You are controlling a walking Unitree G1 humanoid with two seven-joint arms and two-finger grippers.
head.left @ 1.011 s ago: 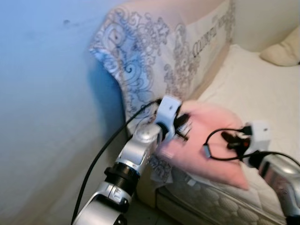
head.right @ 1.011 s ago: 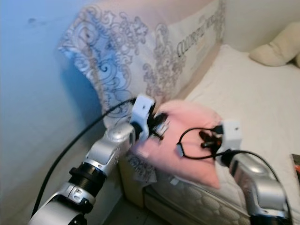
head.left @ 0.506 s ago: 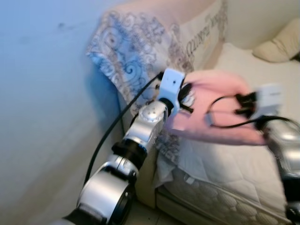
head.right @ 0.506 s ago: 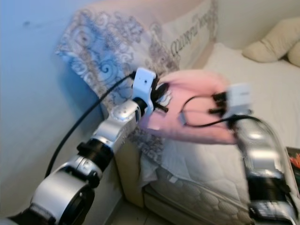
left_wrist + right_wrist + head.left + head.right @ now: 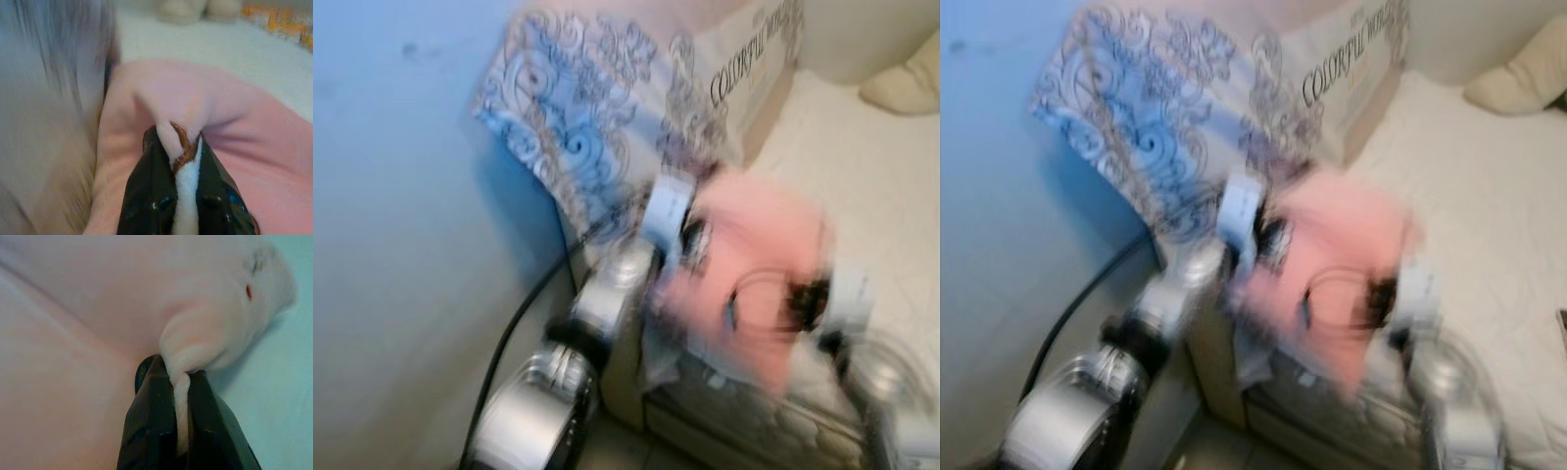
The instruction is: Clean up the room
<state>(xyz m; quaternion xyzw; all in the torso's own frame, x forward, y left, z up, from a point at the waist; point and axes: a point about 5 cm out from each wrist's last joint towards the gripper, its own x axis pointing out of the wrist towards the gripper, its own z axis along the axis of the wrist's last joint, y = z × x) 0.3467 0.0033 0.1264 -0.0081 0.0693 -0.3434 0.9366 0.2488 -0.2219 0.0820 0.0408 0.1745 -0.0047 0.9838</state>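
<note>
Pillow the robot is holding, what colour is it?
Pink pillow, clearest in the left wrist view.

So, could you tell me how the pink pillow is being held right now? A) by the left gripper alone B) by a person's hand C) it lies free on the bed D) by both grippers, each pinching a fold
D: the left gripper and the right gripper each clamp a fold of the pink pillow.

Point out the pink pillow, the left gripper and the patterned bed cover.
pink pillow (image 5: 254,132), left wrist view, its flat pink face.
left gripper (image 5: 185,155), left wrist view, between the fingertips pinching the pillow's edge.
patterned bed cover (image 5: 578,117), left eye view, its swirl-printed drape.
</note>
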